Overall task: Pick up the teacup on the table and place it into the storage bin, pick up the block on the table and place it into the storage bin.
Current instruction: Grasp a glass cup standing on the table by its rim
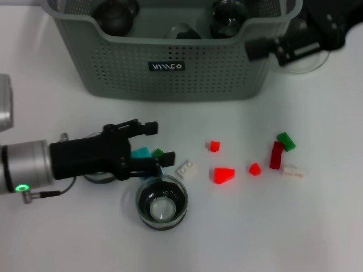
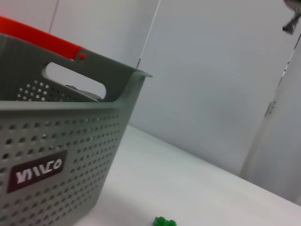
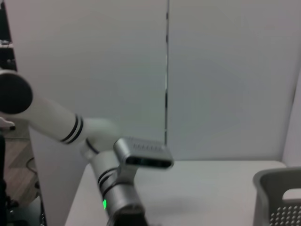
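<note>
**Left gripper low over the blocks, beside the teacup**

Standing on the white table [image 1: 317, 226], the glass teacup [image 1: 161, 202] is upright, in front of the bin [image 1: 170, 68] and well apart from it. Just behind the cup lie a teal block [image 1: 141, 152], a green block [image 1: 158, 152] and a white block [image 1: 186, 169]. The left gripper [image 1: 152, 146] is low over this group, its two fingers [image 1: 144, 128] spread apart and holding nothing. More blocks lie to the right: small red ones [image 1: 214, 146], a red wedge [image 1: 224, 175], a tall red piece [image 1: 276, 155] with a green one [image 1: 286, 141] touching its top. The right gripper [image 1: 258, 48] is at the right end of the bin, near the rim; I cannot tell if its fingers are open. Inside the bin, dark round things [image 1: 116, 14] are visible.
</note>
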Controlling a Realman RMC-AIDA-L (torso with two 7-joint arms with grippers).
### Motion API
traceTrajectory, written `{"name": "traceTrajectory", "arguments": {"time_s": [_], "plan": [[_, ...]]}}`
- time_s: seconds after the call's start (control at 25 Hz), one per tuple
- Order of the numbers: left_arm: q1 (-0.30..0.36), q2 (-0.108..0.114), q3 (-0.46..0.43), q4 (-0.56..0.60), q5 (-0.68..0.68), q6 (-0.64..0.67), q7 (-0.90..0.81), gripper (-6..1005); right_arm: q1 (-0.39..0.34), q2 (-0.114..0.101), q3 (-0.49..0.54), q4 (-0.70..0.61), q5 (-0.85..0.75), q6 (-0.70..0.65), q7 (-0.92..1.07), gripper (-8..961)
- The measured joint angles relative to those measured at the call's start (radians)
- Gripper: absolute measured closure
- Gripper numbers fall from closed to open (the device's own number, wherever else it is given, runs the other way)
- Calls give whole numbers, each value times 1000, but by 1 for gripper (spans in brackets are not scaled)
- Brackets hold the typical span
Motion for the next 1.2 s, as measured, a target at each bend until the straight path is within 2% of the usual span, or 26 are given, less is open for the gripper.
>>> {"name": "traceTrajectory", "arguments": {"time_s": [0.2,0.32,0.44,0.56,0.8,0.96,1.2], "plan": [[37,13,-1,96,2,5,-73,102,-32,-8,-1,54,-15,-23,-36,39],[67,34,2,198,9,19,-170,102,-31,-7,-2,104,-65,-30,-45,40],[83,46,-8,313,30,48,-248,102,-21,9,-16,151,-144,-26,-58,40],[83,48,-6,433,86,61,-348,102,-4,29,-25,192,-214,-7,-74,41],[30,45,37,580,253,63,-530,102,36,72,-56,258,-320,81,-82,40],[-10,36,127,721,357,90,-705,102,50,81,-78,283,-334,119,-79,40],[-31,32,299,920,390,151,-924,102,55,84,-79,287,-331,132,-73,39]]}}
